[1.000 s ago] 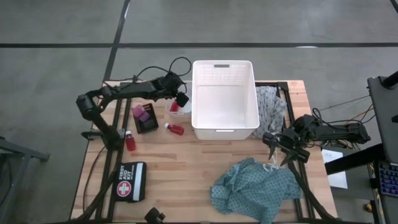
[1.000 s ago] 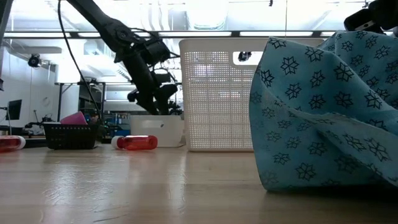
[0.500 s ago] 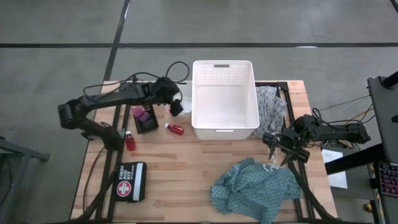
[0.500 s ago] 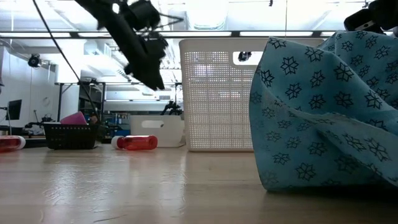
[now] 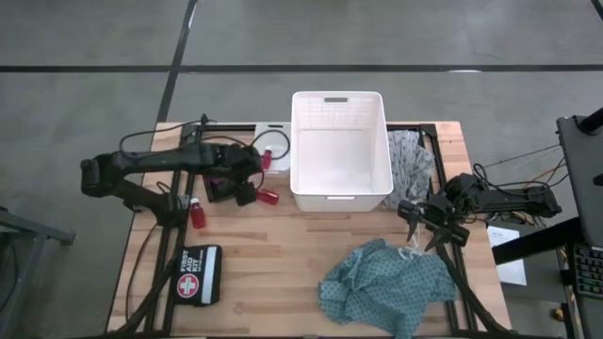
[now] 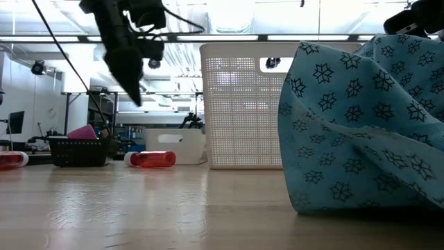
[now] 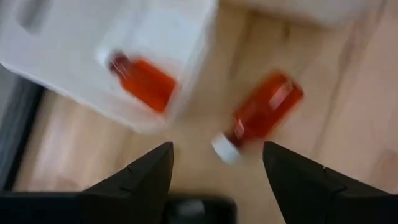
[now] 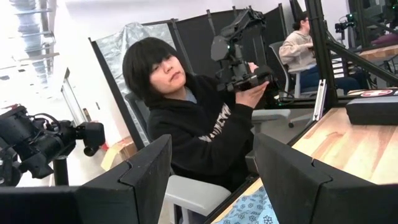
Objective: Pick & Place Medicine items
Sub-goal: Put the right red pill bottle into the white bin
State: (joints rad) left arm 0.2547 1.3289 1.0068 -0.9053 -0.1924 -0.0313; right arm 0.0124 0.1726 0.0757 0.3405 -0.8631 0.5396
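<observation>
Nearby, black tray (image 5: 220, 184) and white basket (image 5: 341, 151) flank red bottle (image 5: 266, 196).

Wooden table (image 5: 283, 254) bears: white basket (image 5: 340, 151), teal cloth (image 5: 386, 282), grey cloth (image 5: 410, 160), first-aid pouch (image 5: 199, 275), red bottles (image 5: 197, 213).

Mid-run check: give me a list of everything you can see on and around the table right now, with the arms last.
Large basket: one, white, table centre, far half.
Small tray: one, white, left of the basket; holds one red bottle.
Red bottles with white caps: one lying on the table by the basket's near left corner; one farther left.
Black basket: one, left of the tray, with purple and pink pieces.
First aid pouch: one, black, near left.
Teal patterned cloth: one, near right.
Grey patterned cloth: one, right of the large basket.
Person: dark hoodie, seated off the table's near side.
Left gripper: open, above the lying bottle.
Right gripper: open, at the right edge.
</observation>
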